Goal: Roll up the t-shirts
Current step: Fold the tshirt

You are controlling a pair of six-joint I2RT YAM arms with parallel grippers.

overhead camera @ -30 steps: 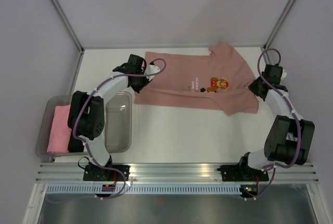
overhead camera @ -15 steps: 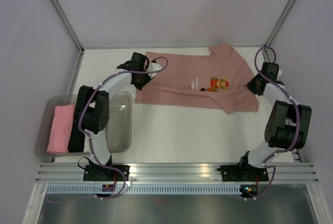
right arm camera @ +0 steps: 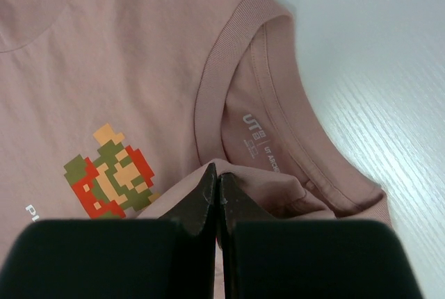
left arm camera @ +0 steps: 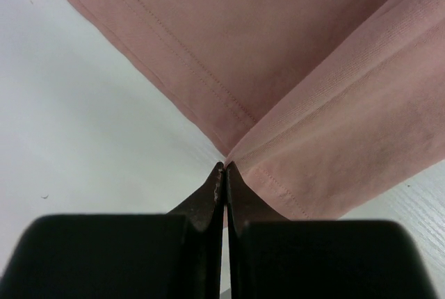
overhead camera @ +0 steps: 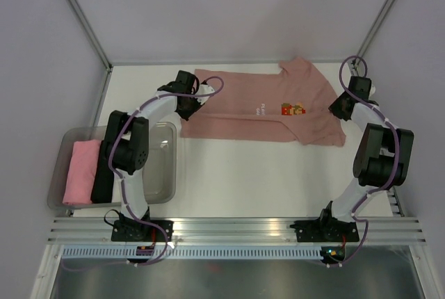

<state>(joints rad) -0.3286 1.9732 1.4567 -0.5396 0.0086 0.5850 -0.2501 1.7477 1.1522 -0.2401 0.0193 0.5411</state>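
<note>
A dusty-rose t-shirt (overhead camera: pixel 243 115) lies spread across the back of the table, collar to the right. Its near long edge is folded over, partly covering the pixel figure (overhead camera: pixel 293 110). My left gripper (overhead camera: pixel 197 100) is shut on the hem corner at the shirt's left end; the left wrist view shows the tips (left arm camera: pixel 224 167) pinching the cloth (left arm camera: pixel 299 62). My right gripper (overhead camera: pixel 340 106) is shut on a fold of cloth beside the collar; the right wrist view shows the tips (right arm camera: pixel 217 170), the collar (right arm camera: pixel 229 83) and the figure (right arm camera: pixel 111 170).
A clear plastic bin (overhead camera: pixel 165 174) stands at the left front, holding a rolled pink bundle (overhead camera: pixel 80 170) with a dark item (overhead camera: pixel 101 177) beside it. Frame posts and walls close in the back and sides of the table.
Both grippers have moved toward the back of the table with the shirt's near edge. The fold now covers the lower part of the pixel figure.
</note>
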